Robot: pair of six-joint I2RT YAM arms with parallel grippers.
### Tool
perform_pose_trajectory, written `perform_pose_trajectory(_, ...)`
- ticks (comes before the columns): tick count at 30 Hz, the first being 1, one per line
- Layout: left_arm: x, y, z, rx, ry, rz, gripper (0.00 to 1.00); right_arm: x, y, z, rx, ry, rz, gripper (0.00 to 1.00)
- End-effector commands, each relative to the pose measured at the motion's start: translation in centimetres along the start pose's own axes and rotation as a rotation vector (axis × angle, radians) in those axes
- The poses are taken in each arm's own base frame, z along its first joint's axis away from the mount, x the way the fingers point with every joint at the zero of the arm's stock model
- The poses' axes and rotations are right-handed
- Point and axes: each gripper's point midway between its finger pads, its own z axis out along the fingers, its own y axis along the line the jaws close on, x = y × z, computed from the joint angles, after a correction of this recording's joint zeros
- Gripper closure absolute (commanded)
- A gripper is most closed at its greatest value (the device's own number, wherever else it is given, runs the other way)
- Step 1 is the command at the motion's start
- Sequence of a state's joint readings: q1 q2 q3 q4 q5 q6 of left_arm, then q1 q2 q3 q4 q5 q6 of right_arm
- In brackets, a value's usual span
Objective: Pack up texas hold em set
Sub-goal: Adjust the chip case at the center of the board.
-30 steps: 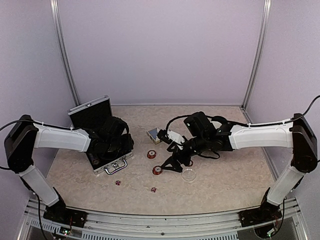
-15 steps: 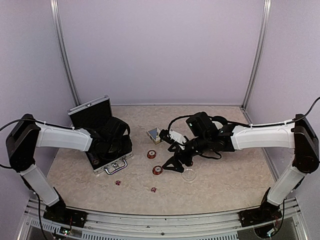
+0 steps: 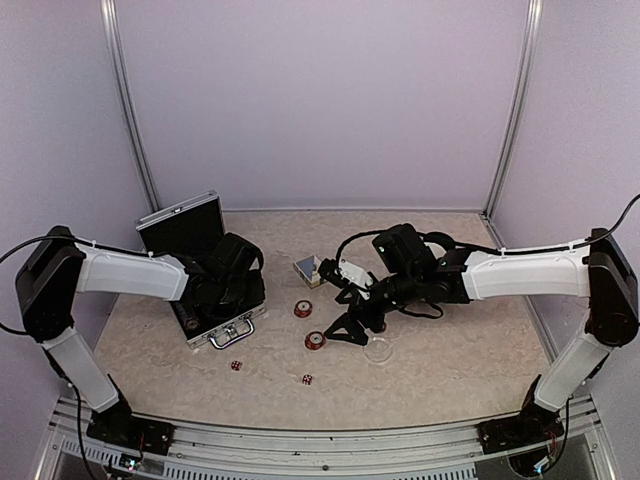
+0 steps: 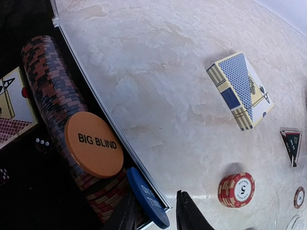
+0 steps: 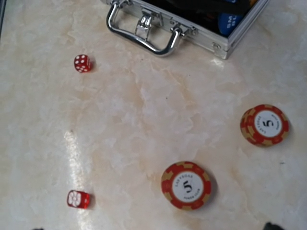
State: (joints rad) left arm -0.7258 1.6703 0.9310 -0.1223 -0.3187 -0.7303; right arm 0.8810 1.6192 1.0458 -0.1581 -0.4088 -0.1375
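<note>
Left gripper (image 4: 154, 216) narrower than a second ago, jaws flanking a smooth blue disc (image 4: 146, 199) at the rim of the open ribbed aluminium briefcase (image 3: 222, 330); contact unclear. Right gripper (image 3: 347, 328) unchanged, spread wide above a red-and-white poker chip (image 5: 186, 185) on the marbled counter (image 3: 450, 350).

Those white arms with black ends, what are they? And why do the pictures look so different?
They are two robot arms bolted to a table. One picture looks down from above; the others come from cameras on each wrist. The left pincer hangs over the open silver case, a blue chip between its fingers; whether it grips is unclear. The right pincer is wide open, holding nothing. On the table lie red chips, two red dice and a card box.
</note>
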Motion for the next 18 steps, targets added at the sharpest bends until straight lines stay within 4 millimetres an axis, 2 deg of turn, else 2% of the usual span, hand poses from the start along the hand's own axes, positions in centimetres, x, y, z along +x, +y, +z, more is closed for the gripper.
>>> perform_pose_trajectory(1,-0.39,-0.14,0.21,-0.026,-0.009,0.015,0.71,-0.78,0.12,-0.83,-0.002,-0.036,-0.02,0.01)
perform_pose_trajectory(9,0.11,0.2,0.68,-0.044,0.007,0.021,0.76,-0.65,0.04,-0.66,-0.003,-0.033,-0.019,0.01)
perform_pose_trajectory(18,0.02,-0.04,0.13,-0.03,0.003,0.016,0.82,-0.37,0.08,-0.41,-0.01,-0.028,-0.018,0.01)
